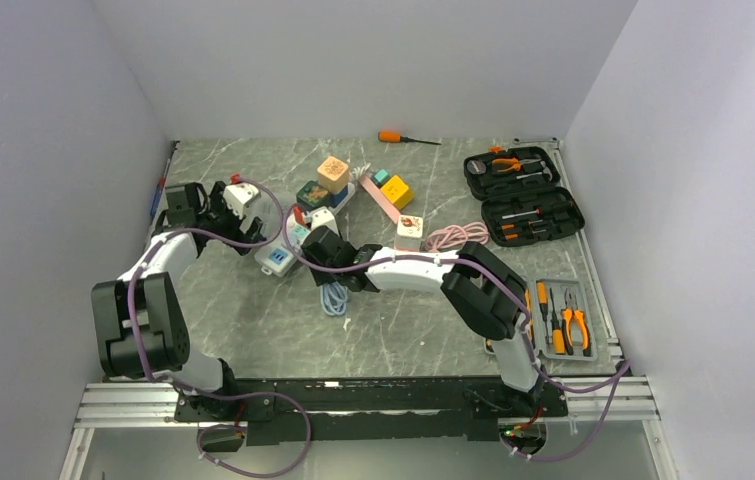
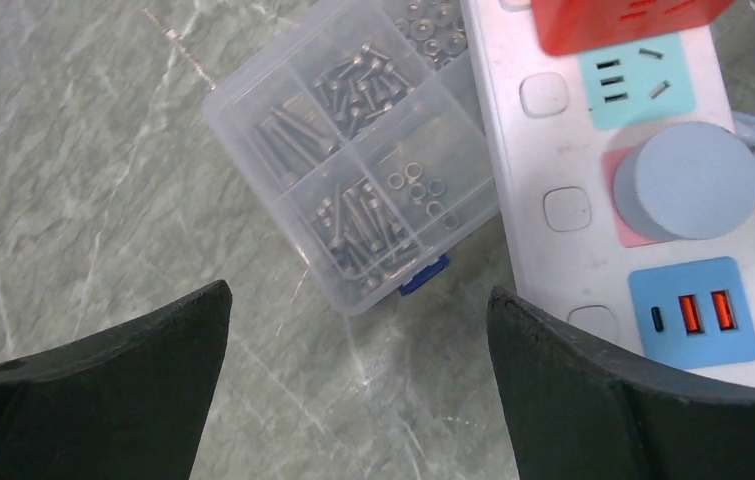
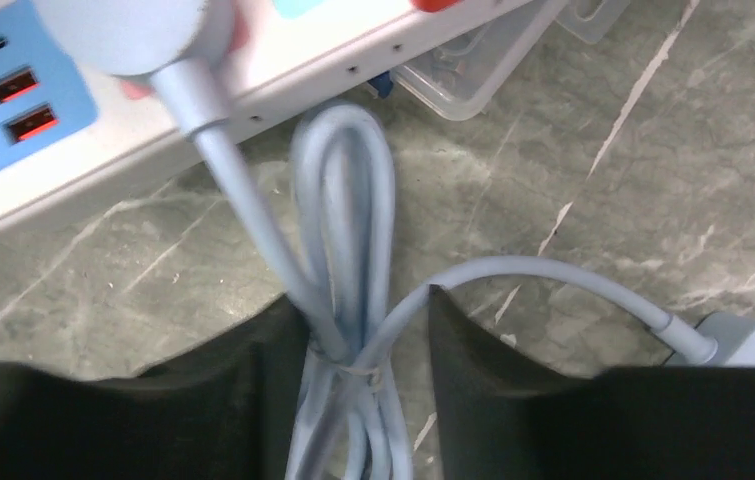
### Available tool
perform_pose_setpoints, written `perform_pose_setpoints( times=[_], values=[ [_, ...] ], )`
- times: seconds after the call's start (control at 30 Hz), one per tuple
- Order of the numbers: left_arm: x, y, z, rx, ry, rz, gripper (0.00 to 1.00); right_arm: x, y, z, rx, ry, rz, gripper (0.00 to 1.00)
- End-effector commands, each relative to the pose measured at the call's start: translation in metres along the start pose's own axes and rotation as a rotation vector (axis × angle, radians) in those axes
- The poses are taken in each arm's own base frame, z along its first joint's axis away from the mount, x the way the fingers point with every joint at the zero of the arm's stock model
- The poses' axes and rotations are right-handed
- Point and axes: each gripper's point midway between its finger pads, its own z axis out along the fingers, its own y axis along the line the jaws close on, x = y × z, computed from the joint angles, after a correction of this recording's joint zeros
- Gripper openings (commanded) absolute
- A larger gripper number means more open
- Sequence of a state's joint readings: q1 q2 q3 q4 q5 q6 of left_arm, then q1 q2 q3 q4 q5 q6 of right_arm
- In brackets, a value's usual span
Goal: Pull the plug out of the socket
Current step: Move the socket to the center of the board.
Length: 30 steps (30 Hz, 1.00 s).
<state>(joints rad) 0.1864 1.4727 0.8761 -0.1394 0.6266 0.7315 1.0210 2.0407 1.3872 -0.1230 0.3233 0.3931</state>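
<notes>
- Left wrist: the left gripper has its jaws spread wide, with only the marble table between them.
- One clear plastic box lies against the power strip. Six of its compartments are in view, holding screws and nuts or washers.
- One white power strip carries one round grey-blue plug. The plug is seated in the pink socket, between a teal socket and a blue USB panel with two orange ports.
- Right wrist: the right gripper has a finger on either side of one tied cable bundle. I cannot tell whether it is pinching the bundle.
- The plug is still in the strip, and its cord runs down into the bundle.
- Top external: both arms reach towards the strip.
- One orange-handled screwdriver lies by the back wall.
- One black tool case lies open in two halves, with tools in both.
- One grey tray holds orange-handled pliers and screwdrivers.
- One pink cable coil lies near the case.
</notes>
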Motion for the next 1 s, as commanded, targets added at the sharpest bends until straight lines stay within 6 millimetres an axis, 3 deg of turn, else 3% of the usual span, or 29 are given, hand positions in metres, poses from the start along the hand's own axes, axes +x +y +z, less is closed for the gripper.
perform_pose_setpoints(
  times=[0.0,0.1,0.23,0.37,0.6,0.8,0.97],
  values=[
    [-0.025,-0.005,0.010,0.079,-0.095,0.064,0.99,-0.027,-0.005,0.004,-0.010,-0.084,0.071,0.36],
    [-0.025,-0.009,0.016,0.084,-0.084,0.112,0.99,-0.025,-0.031,-0.003,0.032,-0.084,0.125,0.13],
    [-0.034,-0.009,0.023,0.074,-0.093,0.140,0.99,-0.024,-0.071,-0.016,0.067,-0.091,0.203,0.02],
    [-0.037,-0.010,0.035,0.075,-0.083,0.193,0.99,-0.021,-0.090,-0.030,0.106,-0.089,0.205,0.00],
    [-0.046,-0.011,0.055,0.107,-0.067,0.251,0.99,-0.002,-0.104,-0.041,0.153,-0.053,0.198,0.00],
    [-0.067,-0.033,0.069,0.142,-0.106,0.271,0.99,0.014,-0.110,-0.049,0.181,-0.018,0.208,0.00],
    [-0.068,-0.043,0.084,0.171,-0.085,0.222,0.99,0.030,-0.111,-0.059,0.198,0.004,0.197,0.00]
  ],
)
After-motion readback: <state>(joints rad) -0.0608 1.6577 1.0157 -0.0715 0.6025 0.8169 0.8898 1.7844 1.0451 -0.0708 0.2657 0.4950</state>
